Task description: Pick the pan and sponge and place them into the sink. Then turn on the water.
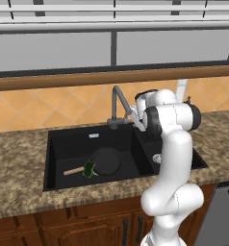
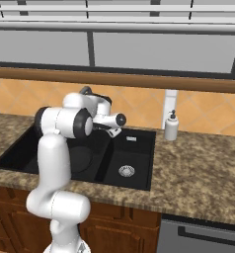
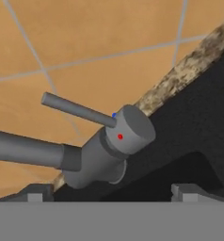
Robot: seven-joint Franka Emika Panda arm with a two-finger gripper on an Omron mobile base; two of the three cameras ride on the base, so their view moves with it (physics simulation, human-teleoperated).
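From the left base view, the pan lies flat in the large bowl of the sink, its wooden handle pointing left, and the sponge rests against the pan's rim by the handle — so both placings look done. No stream falls from the faucet; the water is left.

In the right base view, the arm reaches over the sink toward the back wall, a soap dispenser standing on the surface to the right.

The hand view shows the end effector with its tips spread wide, gripping nothing, just short of the faucet lever — turning it appears to be the step in hand.
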